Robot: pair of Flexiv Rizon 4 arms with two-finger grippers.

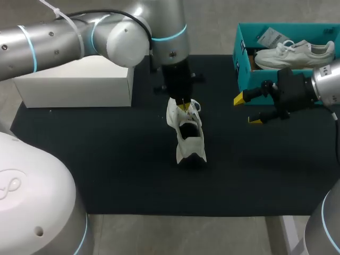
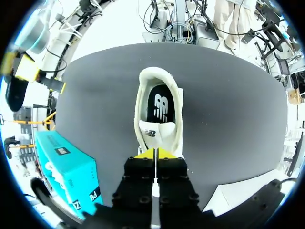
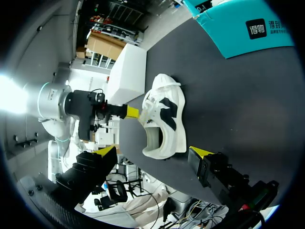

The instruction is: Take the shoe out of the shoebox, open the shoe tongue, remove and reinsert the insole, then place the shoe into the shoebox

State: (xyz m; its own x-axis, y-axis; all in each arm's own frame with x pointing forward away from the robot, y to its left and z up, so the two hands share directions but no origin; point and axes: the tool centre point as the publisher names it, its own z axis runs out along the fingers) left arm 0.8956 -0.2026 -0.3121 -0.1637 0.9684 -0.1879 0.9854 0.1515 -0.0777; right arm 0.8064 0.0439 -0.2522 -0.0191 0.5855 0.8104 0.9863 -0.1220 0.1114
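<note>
Left gripper [image 2: 155, 153] clenched on tongue [image 2: 153, 133], over mid-table | right gripper [image 1: 247, 109] released, hovering just in front of shoebox [image 1: 237, 64] at far right | mat [image 1: 106, 159] bears shoe [image 1: 189, 137] at centre, out of shoebox | insole [image 2: 160, 107] inside shoe | step: opening tongue | next, likely: right gripper reaches in for insole while tongue is held back.

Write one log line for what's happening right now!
shoe: on mat | left claw: shut on shoe | right claw: open, empty
</note>
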